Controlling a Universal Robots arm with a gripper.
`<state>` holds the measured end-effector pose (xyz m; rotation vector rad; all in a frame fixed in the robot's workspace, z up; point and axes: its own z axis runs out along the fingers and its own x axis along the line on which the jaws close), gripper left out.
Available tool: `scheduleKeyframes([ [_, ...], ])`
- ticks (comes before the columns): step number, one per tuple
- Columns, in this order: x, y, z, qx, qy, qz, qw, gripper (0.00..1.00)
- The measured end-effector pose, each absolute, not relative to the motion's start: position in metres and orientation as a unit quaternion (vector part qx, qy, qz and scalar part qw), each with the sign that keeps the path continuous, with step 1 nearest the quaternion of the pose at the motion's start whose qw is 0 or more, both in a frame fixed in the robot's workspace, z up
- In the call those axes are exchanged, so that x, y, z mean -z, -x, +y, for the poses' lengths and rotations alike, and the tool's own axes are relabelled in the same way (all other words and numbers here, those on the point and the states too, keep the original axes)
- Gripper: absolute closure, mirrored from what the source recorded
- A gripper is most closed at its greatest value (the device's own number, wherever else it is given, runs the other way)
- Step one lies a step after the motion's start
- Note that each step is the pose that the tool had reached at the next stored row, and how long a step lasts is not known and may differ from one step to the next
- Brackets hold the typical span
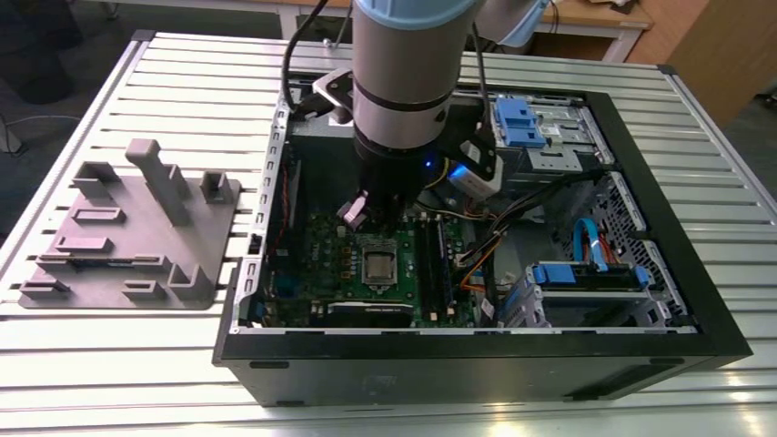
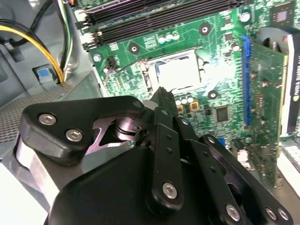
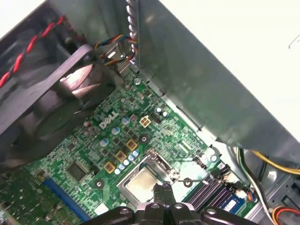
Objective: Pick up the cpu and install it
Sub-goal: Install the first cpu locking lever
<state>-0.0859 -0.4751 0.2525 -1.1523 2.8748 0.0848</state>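
Silvery cpu (image 1: 380, 266) sits flat in the socket at the middle of the green motherboard (image 1: 318, 259), inside the open black PC case (image 1: 680, 273) on the slatted metal counter (image 1: 122, 364); it also shows in both wrist views (image 2: 180, 72) (image 3: 142, 183). One arm reaches down into the case, claw (image 3: 162, 191) hovering just above the socket edge, fingertips drawn together with nothing between them, not touching the chip as far as I can tell. Around it: one case fan (image 3: 51, 101) with a red-and-black twisted lead close beside the board, yellow and black cables (image 2: 44, 51) along the case wall, black RAM slots (image 2: 154, 14) on one side of the socket, one upright expansion card (image 2: 267, 108) in a blue slot on the other. Blue drive-bay brackets (image 1: 515, 123) toward the exterior view's right, orange wiring near them. One grey plastic tray (image 1: 122, 241) with upright blocks rests on the counter, at the exterior view's left, well apart from the case.
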Motion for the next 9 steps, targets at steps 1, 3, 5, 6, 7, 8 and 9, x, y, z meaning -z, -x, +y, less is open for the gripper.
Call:
scheduleKeyframes([
  [1, -0.253, 0.086, -0.473, -0.027, 0.372, 0.928, 0.022, 0.89],
  [3, -0.253, 0.086, -0.470, -0.027, 0.372, 0.928, 0.022, 0.89],
  [5, -0.253, 0.086, -0.466, -0.027, 0.372, 0.928, 0.022, 0.89],
  [6, -0.253, 0.086, -0.464, -0.027, 0.372, 0.928, 0.022, 0.89],
  [7, -0.253, 0.086, -0.462, -0.027, 0.372, 0.928, 0.022, 0.89],
  [8, -0.253, 0.086, -0.460, -0.027, 0.372, 0.928, 0.022, 0.89],
  [9, -0.253, 0.086, -0.459, -0.027, 0.372, 0.928, 0.022, 0.89],
])
